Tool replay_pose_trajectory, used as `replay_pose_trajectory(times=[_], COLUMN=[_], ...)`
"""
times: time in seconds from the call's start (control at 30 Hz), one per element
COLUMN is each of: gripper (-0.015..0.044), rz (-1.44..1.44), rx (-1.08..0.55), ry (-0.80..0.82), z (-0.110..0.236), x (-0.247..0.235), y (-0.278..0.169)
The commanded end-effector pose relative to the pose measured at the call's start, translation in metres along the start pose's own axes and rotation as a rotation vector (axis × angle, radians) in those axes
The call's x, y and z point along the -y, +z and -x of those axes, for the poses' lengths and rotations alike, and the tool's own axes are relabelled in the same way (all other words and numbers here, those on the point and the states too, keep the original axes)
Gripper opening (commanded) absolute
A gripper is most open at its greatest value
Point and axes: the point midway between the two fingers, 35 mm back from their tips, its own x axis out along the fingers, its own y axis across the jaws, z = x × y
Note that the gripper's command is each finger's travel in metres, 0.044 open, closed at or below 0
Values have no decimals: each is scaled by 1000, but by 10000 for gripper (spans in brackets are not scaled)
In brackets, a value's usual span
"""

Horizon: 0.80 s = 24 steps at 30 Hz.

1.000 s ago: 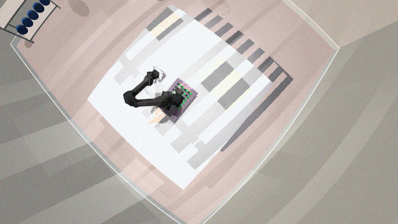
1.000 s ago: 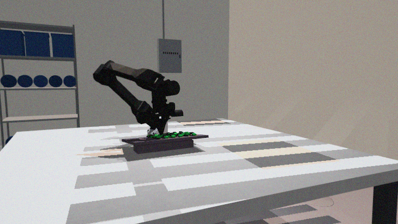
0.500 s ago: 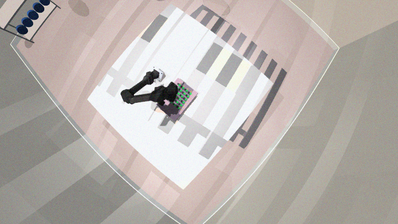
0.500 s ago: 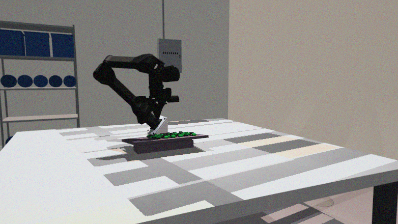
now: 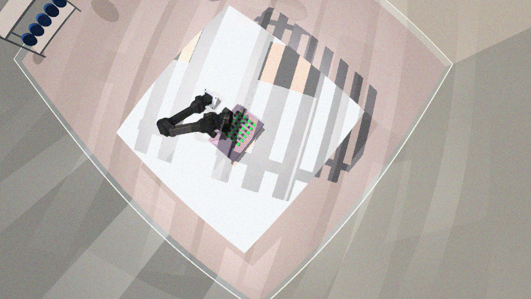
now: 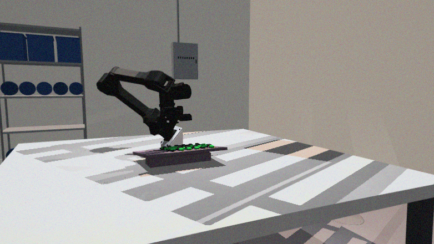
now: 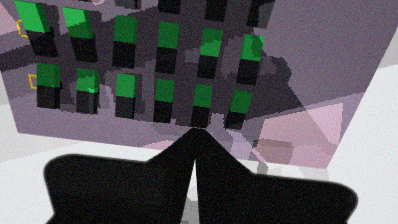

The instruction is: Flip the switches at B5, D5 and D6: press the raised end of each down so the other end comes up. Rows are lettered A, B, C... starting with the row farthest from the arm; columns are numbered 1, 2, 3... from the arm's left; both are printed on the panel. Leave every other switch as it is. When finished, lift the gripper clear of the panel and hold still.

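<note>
The switch panel (image 5: 224,148) (image 6: 182,159) (image 7: 310,55) stands on the table under the arm. Its switches have green far halves and dark near halves. My gripper (image 7: 197,134) is shut and empty, its tips at the near edge of switch D5 (image 7: 201,104) in the wrist view; I cannot tell whether they touch it. Switch D6 (image 7: 240,106) is just right of the tips. Only the dark near end of switch B5 (image 7: 216,9) shows, at the top edge. Which ends are raised is unclear in the shadow. Row A is out of the wrist view, and the fingertips are hidden in the top view.
Switches C5 (image 7: 210,50) and C6 (image 7: 250,57) lie beyond row D, and D4 (image 7: 163,100) is left of D5. Striped shadows cross the table (image 5: 208,185) (image 6: 75,212). A shelf (image 6: 42,97) and a wall box (image 6: 185,68) are in the background.
</note>
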Motion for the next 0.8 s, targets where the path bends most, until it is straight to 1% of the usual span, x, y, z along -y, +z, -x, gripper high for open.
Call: replay_pose_trajectory(times=[0.0,0.43,0.77], gripper=[0,0,0], rz=[-4,-5,-5], rx=[13,14,14], ry=[0,0,0], z=[-7,-22,-22], x=[2,2,2], y=[0,0,0])
